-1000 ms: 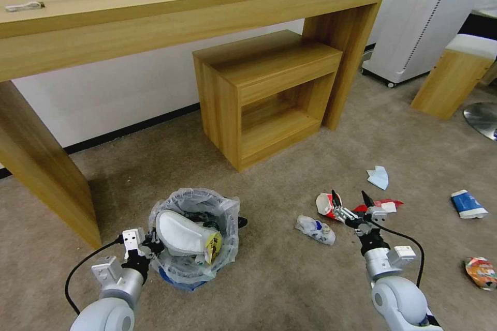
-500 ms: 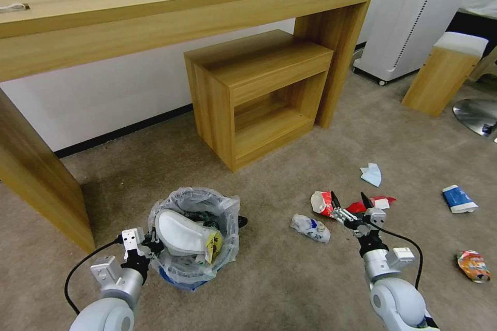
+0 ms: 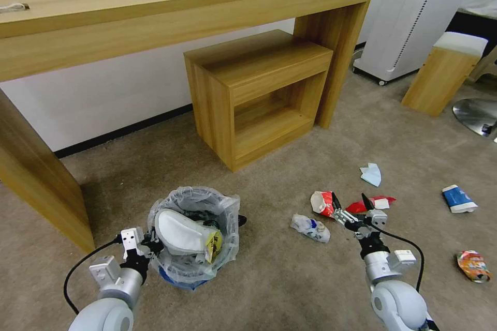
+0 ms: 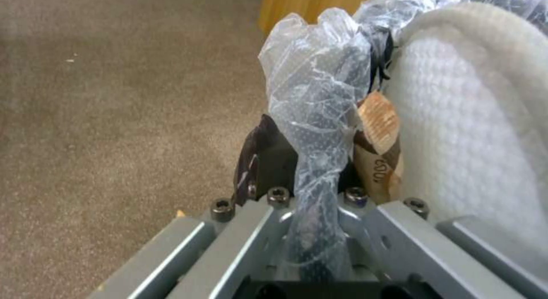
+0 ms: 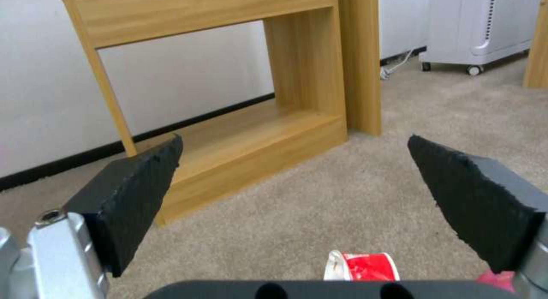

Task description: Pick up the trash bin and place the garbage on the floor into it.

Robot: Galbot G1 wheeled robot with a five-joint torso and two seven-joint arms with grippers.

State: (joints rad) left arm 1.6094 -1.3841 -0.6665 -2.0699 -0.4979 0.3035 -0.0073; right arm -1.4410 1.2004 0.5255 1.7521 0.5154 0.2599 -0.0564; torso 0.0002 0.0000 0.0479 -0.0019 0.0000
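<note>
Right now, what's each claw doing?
Left gripper shut on trash bin rim. Right gripper open, above red wrapper. Nothing in the way.

Head camera looks down on carpet; wrist cameras sit close, low.

trash bin left of garbage

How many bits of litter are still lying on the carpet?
6: a crushed bottle, red-white cup and red wrapper around the right gripper; a blue mask, blue-white cup, orange can farther right. Others may be hidden.
</note>
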